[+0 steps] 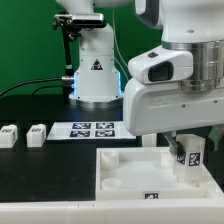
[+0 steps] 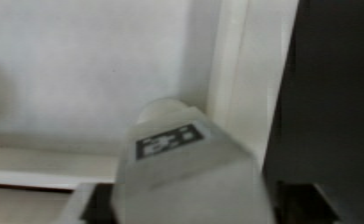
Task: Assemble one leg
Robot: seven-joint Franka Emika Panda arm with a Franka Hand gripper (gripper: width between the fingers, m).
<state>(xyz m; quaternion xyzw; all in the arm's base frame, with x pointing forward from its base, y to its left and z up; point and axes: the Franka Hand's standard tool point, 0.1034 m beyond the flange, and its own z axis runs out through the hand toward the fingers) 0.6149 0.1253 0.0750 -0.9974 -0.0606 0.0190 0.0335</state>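
Observation:
My gripper (image 1: 188,160) is closing on a white leg (image 1: 188,158) with a black-and-white tag on its face. The leg stands upright over the near right corner of the large white panel (image 1: 120,172). In the wrist view the leg (image 2: 182,160) fills the space between my dark fingers (image 2: 101,202), its tagged tip pointing at the panel's corner recess (image 2: 108,80). Whether the tip touches the panel I cannot tell. Two more white legs (image 1: 10,136) (image 1: 37,134) lie on the black table at the exterior view's left.
The marker board (image 1: 92,129) lies flat behind the panel. The arm's white base (image 1: 92,75) stands at the back. The panel's raised rim (image 2: 232,60) runs beside the leg, with dark table beyond it.

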